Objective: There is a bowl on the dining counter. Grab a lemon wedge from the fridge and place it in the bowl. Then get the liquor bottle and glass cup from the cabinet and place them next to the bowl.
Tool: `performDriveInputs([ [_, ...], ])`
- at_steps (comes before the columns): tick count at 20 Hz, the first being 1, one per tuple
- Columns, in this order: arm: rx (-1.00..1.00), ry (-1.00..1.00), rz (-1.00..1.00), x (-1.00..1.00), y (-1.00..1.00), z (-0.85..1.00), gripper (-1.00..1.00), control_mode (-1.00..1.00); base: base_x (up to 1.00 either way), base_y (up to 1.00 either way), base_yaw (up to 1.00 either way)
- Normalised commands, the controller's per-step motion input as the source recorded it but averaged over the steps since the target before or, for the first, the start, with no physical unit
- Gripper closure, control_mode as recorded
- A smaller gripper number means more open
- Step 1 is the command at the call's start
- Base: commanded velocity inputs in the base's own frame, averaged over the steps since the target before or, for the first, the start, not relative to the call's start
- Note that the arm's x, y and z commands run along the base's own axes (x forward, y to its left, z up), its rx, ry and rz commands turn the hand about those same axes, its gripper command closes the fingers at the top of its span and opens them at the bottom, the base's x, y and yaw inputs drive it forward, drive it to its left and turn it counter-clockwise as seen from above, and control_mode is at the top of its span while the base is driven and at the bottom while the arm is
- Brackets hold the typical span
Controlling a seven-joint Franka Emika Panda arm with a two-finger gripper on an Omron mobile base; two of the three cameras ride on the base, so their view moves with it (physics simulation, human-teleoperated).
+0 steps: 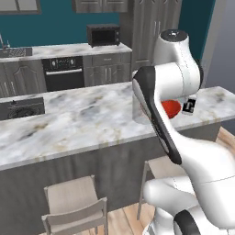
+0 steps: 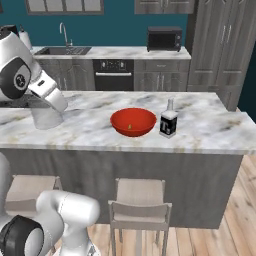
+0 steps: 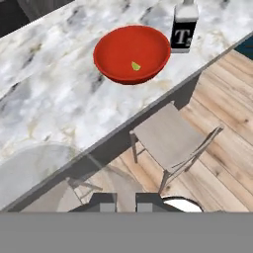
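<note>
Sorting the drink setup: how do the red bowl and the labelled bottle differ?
The glossy red bowl is wide, shallow and open, holding a small lemon wedge; the pale narrow-necked bottle with a black label is slim and taller. Both stand upright, side by side, on the marble dining counter.

The gripper [image 2: 48,116] holds the glass cup [image 2: 48,119] on the dining counter [image 2: 210,131]. Beyond it in the hand view sits the bowl [image 3: 132,53] with the lemon wedge [image 3: 135,65] inside. The liquor bottle [image 3: 184,28] stands just beside the bowl's far side.
</note>
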Motion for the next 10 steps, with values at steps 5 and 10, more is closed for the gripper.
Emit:
performDriveInputs([
  [5, 0.03, 0.01, -0.29, 0.76, 0.02, -0.44, 1.00, -1.00, 0.00, 0.00, 0.00],
  [10, 0.08, 0.04, -0.14, 0.80, 0.00, -0.54, 1.00, -1.00, 0.00, 0.00, 0.00],
])
